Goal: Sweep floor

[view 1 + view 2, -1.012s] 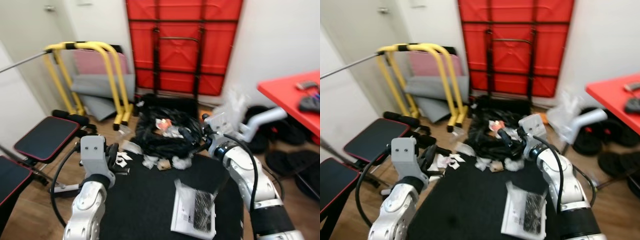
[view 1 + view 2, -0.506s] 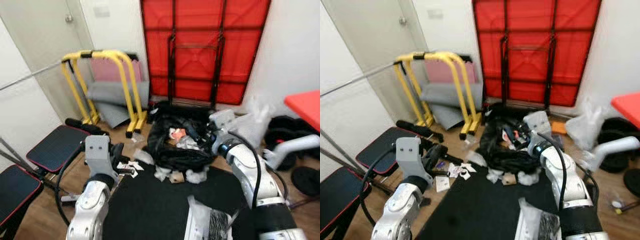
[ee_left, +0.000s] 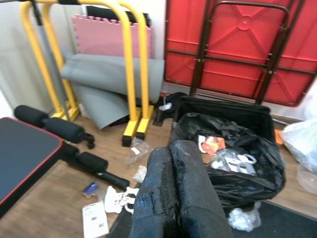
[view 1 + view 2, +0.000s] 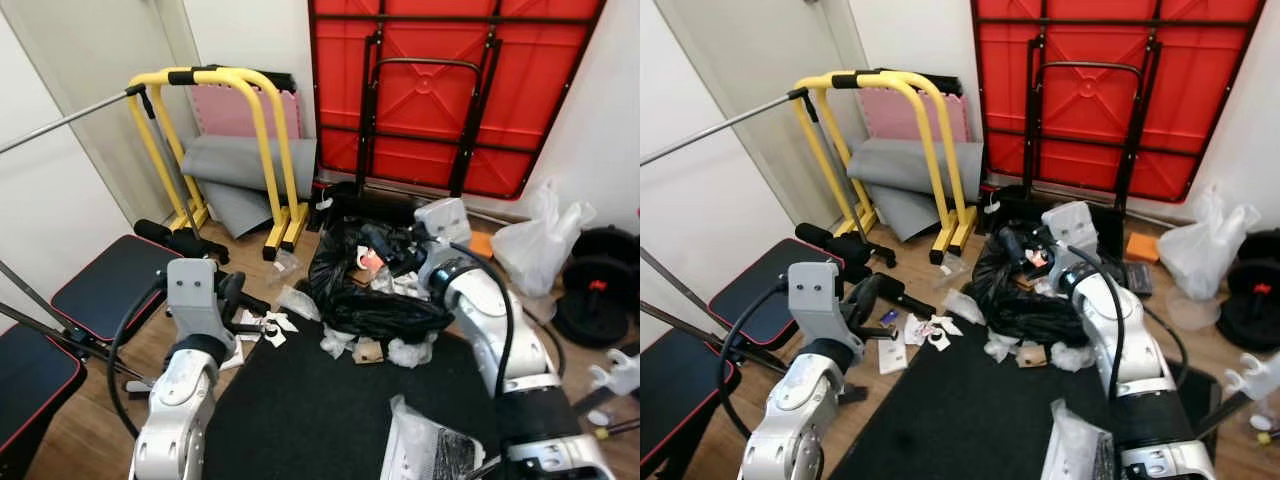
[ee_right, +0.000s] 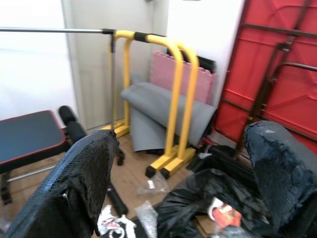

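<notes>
Litter lies on the wooden floor: white paper scraps (image 4: 262,324), a clear wrapper (image 4: 298,302) and crumpled white wads (image 4: 338,341) beside a black rubbish bag (image 4: 375,305) with wrappers in it. My left gripper (image 4: 252,301) is raised above the scraps, its two black fingers (image 3: 171,163) pressed together, shut with nothing in them. My right gripper (image 4: 377,243) hovers over the bag's far rim, open, its fingers (image 5: 89,163) standing wide apart.
A black mat (image 4: 310,410) with a plastic package (image 4: 430,452) lies in front. Yellow dip bars (image 4: 250,120), grey rolled mats (image 4: 240,165) and a weight bench (image 4: 95,285) stand left. A red folded table (image 4: 450,90) leans behind; a white bag (image 4: 535,245) and weight plates (image 4: 590,300) are right.
The whole view has shifted: my head has lifted and turned left, so the red tabletop at right is gone. Both arms keep nearly the same pose.
</notes>
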`<state>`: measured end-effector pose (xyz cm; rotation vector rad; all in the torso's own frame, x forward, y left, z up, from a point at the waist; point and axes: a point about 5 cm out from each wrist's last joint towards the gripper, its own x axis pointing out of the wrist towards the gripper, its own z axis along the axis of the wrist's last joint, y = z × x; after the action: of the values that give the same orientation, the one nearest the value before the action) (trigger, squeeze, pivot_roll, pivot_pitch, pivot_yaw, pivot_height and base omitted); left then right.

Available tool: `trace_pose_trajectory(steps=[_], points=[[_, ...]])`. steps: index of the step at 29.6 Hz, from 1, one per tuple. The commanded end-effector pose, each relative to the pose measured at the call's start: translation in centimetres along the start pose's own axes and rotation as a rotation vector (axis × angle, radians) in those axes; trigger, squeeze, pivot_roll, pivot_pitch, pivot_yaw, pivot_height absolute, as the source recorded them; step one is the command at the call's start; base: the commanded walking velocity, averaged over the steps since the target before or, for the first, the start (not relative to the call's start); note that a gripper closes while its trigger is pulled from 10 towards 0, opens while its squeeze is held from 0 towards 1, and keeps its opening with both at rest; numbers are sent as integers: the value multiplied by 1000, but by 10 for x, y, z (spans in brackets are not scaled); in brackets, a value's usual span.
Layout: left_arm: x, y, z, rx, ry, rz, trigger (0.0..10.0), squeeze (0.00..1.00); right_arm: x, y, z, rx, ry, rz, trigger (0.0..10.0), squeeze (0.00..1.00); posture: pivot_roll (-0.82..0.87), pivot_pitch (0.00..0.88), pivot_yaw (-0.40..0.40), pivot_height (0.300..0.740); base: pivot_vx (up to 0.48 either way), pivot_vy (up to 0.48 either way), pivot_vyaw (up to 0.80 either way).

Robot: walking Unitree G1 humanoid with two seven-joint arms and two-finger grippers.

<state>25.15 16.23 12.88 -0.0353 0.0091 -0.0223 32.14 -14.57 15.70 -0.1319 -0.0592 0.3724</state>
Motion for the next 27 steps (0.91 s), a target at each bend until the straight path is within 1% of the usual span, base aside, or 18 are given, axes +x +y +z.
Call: trace_pose_trajectory(steps=[1, 4, 7, 12, 15, 20, 27], points=[[-1, 3, -3, 7, 12, 9, 10000, 0, 0, -3, -2, -14, 17, -24, 10000, 0, -123, 0, -11, 740, 0, 0, -413], [-1, 4, -3, 8, 11, 8, 10000, 0, 1, -3, -3, -24, 28, -26, 10000, 0, -123, 0, -11, 740, 0, 0, -413], [-1, 4, -3, 10, 9, 7, 10000, 0, 2, -4, -3, -16, 27, -33, 10000, 0, -123, 0, -10, 740, 0, 0, -800], [-1, 4, -2, 12, -1, 2, 10000, 0, 3, 4, 7, 23, -26, 24, 10000, 0, -125, 0, -9, 740, 0, 0, -800], [-1, 4, -1, 11, -3, 0, 10000, 0, 3, 7, 9, 30, -34, 36, 10000, 0, -125, 0, -9, 740, 0, 0, -800], [-1, 2, 0, 13, -10, -15, 10000, 0, 1, 15, 10, 26, -56, 78, 10000, 0, -126, 0, -10, 740, 0, -242, 0], [0, 1, -1, 10, -12, -18, 10000, 0, 2, 16, 10, 15, -49, 87, 10000, 0, -127, 0, -15, 740, 0, -365, 0]])
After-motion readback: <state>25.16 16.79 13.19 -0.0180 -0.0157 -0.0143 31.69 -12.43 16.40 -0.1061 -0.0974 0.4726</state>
